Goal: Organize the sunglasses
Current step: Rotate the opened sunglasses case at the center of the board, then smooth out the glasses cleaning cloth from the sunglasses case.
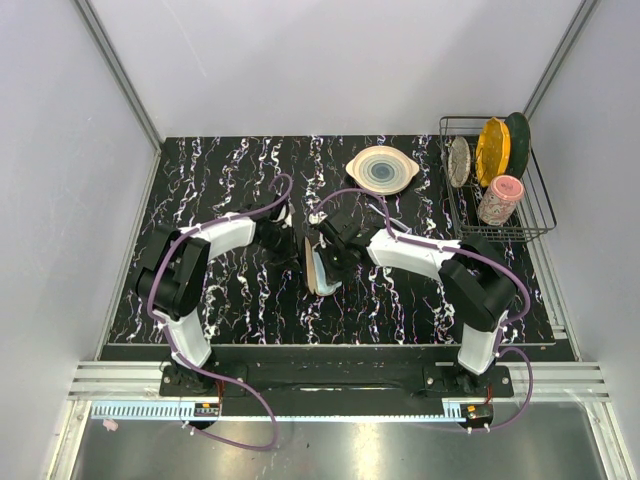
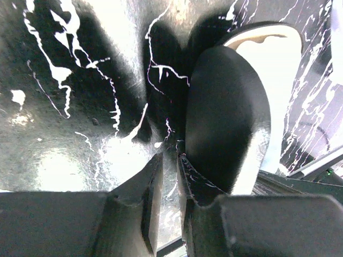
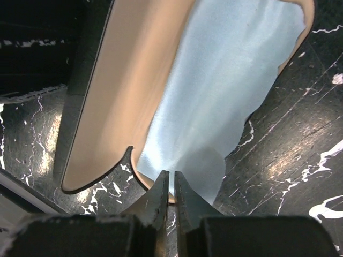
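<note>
A black case [image 1: 318, 272] with tan lining stands open mid-worktop between both arms, a light blue cloth [image 3: 225, 91] draped inside it. The sunglasses cannot be made out; the cloth may cover them. The right gripper [image 3: 171, 184] has its jaws nearly together on the cloth's edge. The left gripper [image 2: 167, 176] sits by the case's lid, jaws slightly apart, holding nothing visible. A dish rack [image 1: 500, 215] and plate [image 1: 382, 169] sit on the black marbled worktop [image 1: 220, 170], between grey walls.

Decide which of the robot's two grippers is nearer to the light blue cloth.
Right. The right gripper has its fingers pinched at the edge of the light blue cloth lying in the open case. The left gripper sits behind the case's raised lid, apart from the cloth.
</note>
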`<state>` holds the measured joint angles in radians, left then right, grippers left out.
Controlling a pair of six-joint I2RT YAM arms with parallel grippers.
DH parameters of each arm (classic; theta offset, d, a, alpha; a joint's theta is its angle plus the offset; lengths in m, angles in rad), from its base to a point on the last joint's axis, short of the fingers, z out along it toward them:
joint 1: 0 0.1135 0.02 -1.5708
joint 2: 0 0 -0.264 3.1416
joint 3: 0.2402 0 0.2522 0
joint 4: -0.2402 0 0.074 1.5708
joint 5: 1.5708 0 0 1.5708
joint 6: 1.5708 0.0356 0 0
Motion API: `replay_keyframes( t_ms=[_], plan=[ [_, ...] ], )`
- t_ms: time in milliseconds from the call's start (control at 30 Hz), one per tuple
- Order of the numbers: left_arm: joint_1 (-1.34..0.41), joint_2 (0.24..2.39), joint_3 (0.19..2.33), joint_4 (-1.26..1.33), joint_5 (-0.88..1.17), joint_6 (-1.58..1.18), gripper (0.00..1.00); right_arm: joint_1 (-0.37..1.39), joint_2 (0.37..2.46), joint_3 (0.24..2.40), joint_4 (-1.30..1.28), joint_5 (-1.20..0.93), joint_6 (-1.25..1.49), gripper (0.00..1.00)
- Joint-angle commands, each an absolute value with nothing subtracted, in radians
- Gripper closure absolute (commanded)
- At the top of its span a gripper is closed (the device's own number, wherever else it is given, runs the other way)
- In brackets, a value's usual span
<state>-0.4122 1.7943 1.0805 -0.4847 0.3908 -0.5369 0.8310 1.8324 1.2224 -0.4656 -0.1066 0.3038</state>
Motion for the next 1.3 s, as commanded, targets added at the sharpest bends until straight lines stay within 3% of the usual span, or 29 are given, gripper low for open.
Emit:
replay_keyframes(
  t_ms=[0, 433, 900, 1067, 1267],
  plan=[
    [-0.431, 1.79, 1.068, -0.474, 0.382, -0.555, 0.79, 0.83, 1.836, 1.227, -0.48, -0.153, 0.321, 0.87],
    [-0.469, 1.796, 1.078, -0.472, 0.382, -0.568, 0.79, 0.83, 1.901, 1.244, -0.512, -0.092, 0.331, 0.88],
    [-0.479, 1.795, 1.094, -0.474, 0.387, -0.571, 0.79, 0.828, 1.793, 1.287, -0.515, -0.017, 0.357, 0.84],
    [-0.489, 1.801, 1.1, -0.476, 0.39, -0.572, 0.79, 0.825, 1.764, 1.281, -0.529, 0.031, 0.382, 0.81],
    [-0.495, 1.796, 1.097, -0.479, 0.388, -0.574, 0.79, 0.815, 1.746, 1.281, -0.564, 0.078, 0.406, 0.68]
  ],
)
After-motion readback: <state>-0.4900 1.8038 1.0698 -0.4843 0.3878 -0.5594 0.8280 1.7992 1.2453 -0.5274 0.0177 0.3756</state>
